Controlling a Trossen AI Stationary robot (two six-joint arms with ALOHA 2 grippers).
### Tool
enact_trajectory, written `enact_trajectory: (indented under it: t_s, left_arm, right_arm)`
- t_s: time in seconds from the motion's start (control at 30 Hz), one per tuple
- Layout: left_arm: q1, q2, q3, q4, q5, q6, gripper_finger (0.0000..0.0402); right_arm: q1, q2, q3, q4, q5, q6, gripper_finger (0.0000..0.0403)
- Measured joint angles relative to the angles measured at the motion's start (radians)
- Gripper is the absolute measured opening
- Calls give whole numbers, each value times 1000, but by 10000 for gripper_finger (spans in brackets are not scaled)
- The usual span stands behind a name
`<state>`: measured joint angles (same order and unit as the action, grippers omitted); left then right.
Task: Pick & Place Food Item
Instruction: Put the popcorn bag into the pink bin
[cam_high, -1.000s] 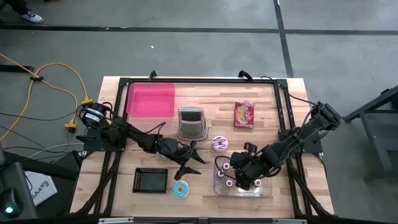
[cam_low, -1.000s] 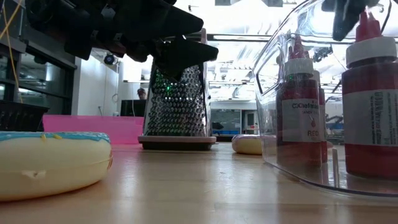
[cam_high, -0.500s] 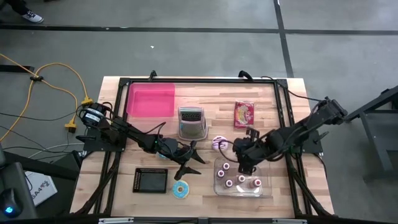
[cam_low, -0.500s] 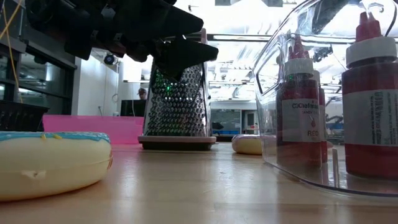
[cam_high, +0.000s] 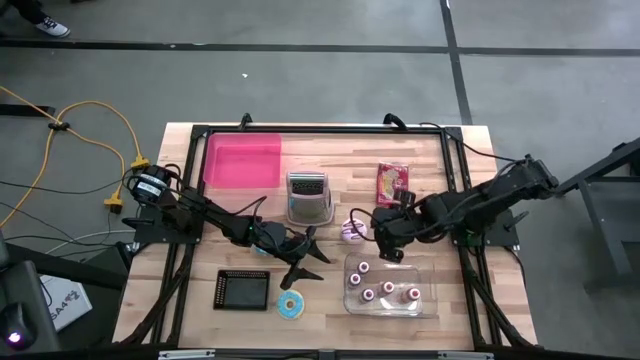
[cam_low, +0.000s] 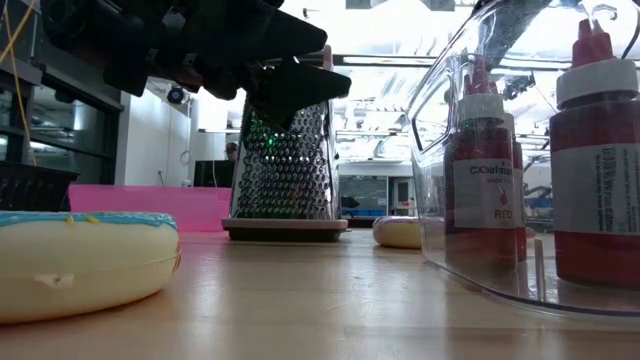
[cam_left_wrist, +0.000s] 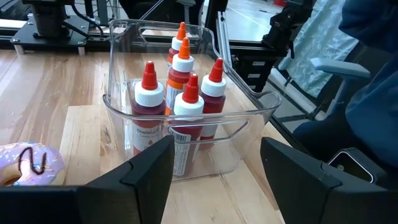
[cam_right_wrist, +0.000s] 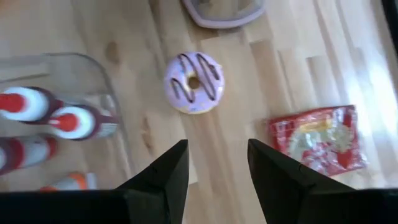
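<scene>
Right claw (cam_high: 385, 243) mid-frame in the high view, fingers apart, empty, up beside the purple donut (cam_high: 354, 230), likely lining up to grab it

Left claw (cam_high: 306, 257) wide apart, empty, waiting left of the bottle bin (cam_high: 432, 300)

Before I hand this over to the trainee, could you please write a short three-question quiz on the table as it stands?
1. True or false: the right gripper holds the purple donut.
2. How many red-capped sauce bottles stand in the clear bin?
3. Which lies nearest the left gripper: A) pink tray, B) box grater, C) red snack packet?

Key: 1 false, it is empty; 2 five; 3 B.
</scene>
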<state>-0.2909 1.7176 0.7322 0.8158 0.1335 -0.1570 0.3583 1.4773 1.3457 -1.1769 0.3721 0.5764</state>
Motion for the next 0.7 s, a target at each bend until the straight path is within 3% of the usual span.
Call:
enact_trajectory:
  t_s: [0.43,0.7]
  left_arm:
    - [0,0,0,0,0,0,233]
    - [0,0,0,0,0,0,233]
  right_arm:
    - [-122,0,-5,-41,79,-156,152]
    - [-138,2,-154,-14,70,-125,152]
